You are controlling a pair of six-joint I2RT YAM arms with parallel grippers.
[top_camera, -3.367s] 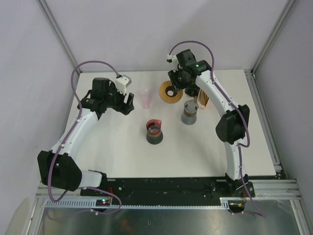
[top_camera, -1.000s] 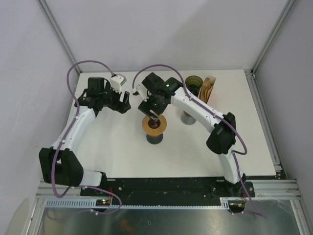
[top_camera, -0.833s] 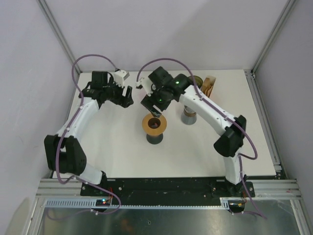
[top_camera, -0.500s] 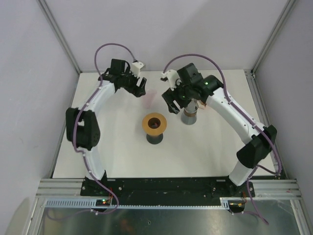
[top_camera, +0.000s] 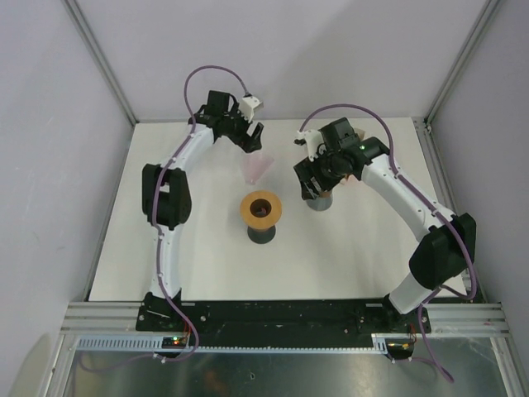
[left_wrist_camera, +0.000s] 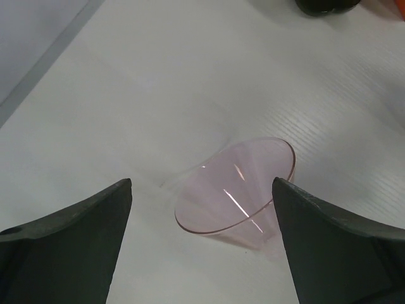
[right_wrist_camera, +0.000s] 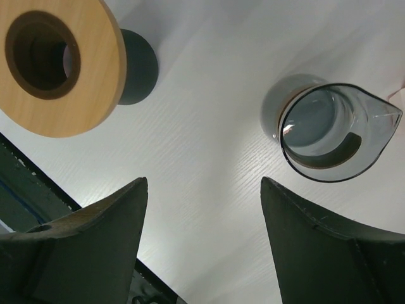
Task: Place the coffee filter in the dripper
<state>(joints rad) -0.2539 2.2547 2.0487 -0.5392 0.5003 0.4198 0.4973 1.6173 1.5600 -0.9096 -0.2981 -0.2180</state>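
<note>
The dripper, a clear pink cone, lies on its side on the white table; in the top view the dripper is at the back centre. My left gripper hangs open just above it, one finger on each side, touching nothing. In the top view the left gripper is just behind the cone. My right gripper is open and empty over bare table; in the top view the right gripper is at the glass carafe. The coffee filter is hidden behind my right arm.
A wooden ring rests on a dark stand at mid-table; the right wrist view shows the ring at upper left. The glass carafe stands right of it. A dark cup edge lies beyond the cone.
My left arm has swung to the back and right until it is over the pink cone, and its jaws opened wider. My right arm left the wooden ring on the stand and drew back right toward the carafe.
</note>
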